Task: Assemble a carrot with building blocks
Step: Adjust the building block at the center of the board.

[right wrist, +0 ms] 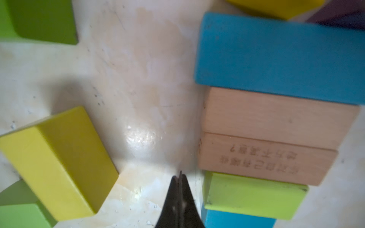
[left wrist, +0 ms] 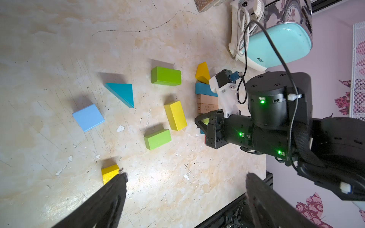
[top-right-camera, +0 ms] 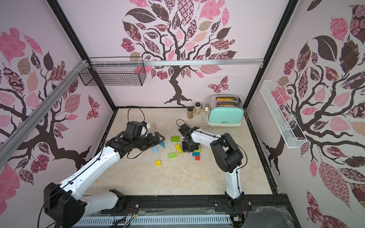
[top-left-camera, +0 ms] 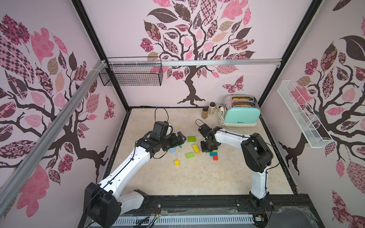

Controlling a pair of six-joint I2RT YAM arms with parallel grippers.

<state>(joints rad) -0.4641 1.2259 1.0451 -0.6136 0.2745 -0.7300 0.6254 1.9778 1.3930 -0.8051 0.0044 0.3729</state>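
Note:
The building blocks lie mid-table. My right gripper [right wrist: 180,177] is shut on nothing and points down beside a tight row: a blue bar [right wrist: 280,57], two tan bars [right wrist: 276,116], a lime block [right wrist: 254,195] and a teal block [right wrist: 237,220]. In a top view the right gripper [top-left-camera: 209,148] hides most of that row. A yellow bar [top-left-camera: 195,148], two green blocks [top-left-camera: 191,139], a teal wedge [left wrist: 122,92], a light blue block [left wrist: 88,117] and a yellow cube [top-left-camera: 176,162] lie loose; a red block [top-left-camera: 215,157] sits against the teal block. My left gripper [left wrist: 186,175] hangs open and empty, left of them [top-left-camera: 180,139].
A mint toaster [top-left-camera: 242,115] with its coiled white cord [top-left-camera: 221,118] and two brown-lidded jars [top-left-camera: 208,110] stand at the back right. A black wire basket [top-left-camera: 131,76] hangs on the back wall, a white one [top-left-camera: 302,116] on the right wall. A black frame [top-left-camera: 217,199] borders the table's front.

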